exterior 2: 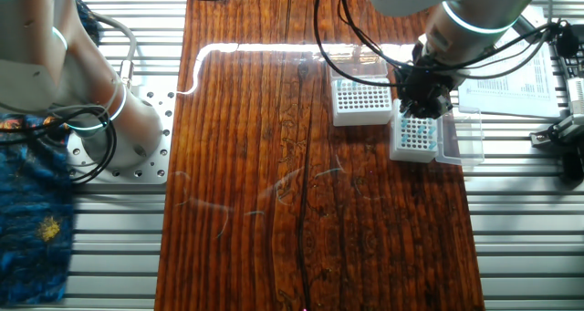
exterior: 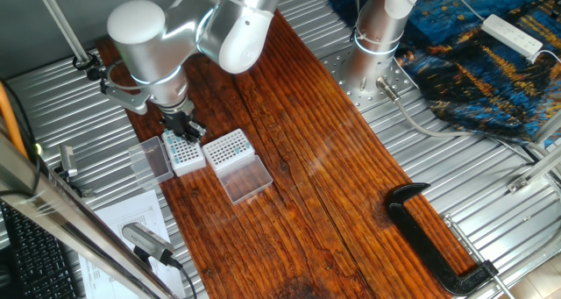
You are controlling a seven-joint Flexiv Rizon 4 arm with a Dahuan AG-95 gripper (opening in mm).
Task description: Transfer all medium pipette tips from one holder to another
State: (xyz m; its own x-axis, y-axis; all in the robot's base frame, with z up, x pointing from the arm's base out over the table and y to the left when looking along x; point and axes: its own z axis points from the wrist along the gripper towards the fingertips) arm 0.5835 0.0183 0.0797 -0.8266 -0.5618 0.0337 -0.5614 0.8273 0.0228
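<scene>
The medium pipette tips [exterior: 181, 149] show as teal dots in the grid top of the white-sided holder [exterior: 186, 161], whose smoky lid [exterior: 151, 160] lies open beside it. In the other fixed view the same tips [exterior 2: 415, 131] stand scattered in the holder [exterior 2: 412, 151]. The clear-sided holder [exterior: 228, 150] stands right next to it with a white hole grid, no teal visible in it, and its clear lid [exterior: 246, 179] folded flat; it also shows in the other fixed view [exterior 2: 362, 101]. My gripper [exterior: 184, 128] [exterior 2: 423, 105] hangs just over the far edge of the white-sided holder. Its black fingers hide their gap.
A black C-clamp [exterior: 438, 238] lies at the wooden board's near right corner. A second arm's base [exterior: 372, 45] stands on the metal table behind the board. Papers [exterior: 131, 220] and a small metal tool lie left of the holders.
</scene>
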